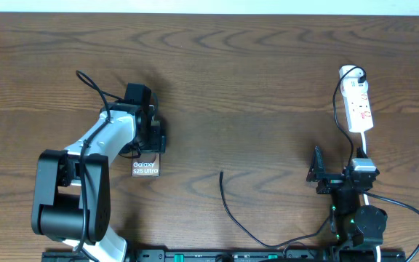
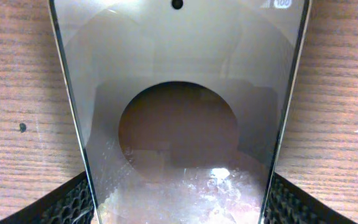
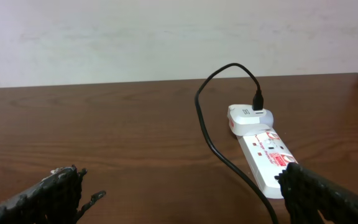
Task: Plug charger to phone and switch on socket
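Nothing is finished yet, I judge. The charger [image 1: 221, 179] lies loose on the counter [image 1: 253, 87], its tip at lower centre, well apart from the phone [image 1: 145, 168] at lower left. The socket [image 1: 359, 108] sits upper right, untouched. The left tool [image 1: 150, 150] straddles the phone; whether it pinches, I cannot tell. The right tool [image 3: 182, 186] gapes wide, empty. The right wrist and overhead views show a black lead entering the socket's white adapter [image 3: 248, 118]. Only the left wrist view shows pads [image 2: 67, 202] flanking the phone.

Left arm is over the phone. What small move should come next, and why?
Probably close the left fingers onto the phone: they flank its long edges, contact unclear. The charger tip lies loose on the table and the right fingers are open and empty, so steadying the phone likely comes first.
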`<act>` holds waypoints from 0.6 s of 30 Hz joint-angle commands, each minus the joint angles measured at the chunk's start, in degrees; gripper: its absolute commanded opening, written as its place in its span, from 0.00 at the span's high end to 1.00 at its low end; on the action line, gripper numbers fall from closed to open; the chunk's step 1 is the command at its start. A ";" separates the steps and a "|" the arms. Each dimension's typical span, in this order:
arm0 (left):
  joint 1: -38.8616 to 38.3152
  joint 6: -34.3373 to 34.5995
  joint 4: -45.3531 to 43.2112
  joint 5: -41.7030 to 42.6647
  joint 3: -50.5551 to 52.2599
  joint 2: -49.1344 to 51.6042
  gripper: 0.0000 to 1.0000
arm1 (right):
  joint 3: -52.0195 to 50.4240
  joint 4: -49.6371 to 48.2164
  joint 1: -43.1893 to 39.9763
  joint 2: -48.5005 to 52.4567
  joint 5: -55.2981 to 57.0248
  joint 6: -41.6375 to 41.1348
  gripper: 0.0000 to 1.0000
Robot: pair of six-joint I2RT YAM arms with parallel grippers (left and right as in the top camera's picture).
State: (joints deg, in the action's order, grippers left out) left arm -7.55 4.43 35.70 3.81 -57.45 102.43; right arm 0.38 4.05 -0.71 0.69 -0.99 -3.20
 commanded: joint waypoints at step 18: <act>0.13 -0.09 0.72 1.57 1.25 1.29 0.88 | -0.07 0.26 0.48 -0.04 0.44 0.68 0.01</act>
State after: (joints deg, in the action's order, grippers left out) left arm -7.55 4.45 35.73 3.90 -57.45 102.35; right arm 0.38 4.05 -0.71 0.69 -0.99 -3.20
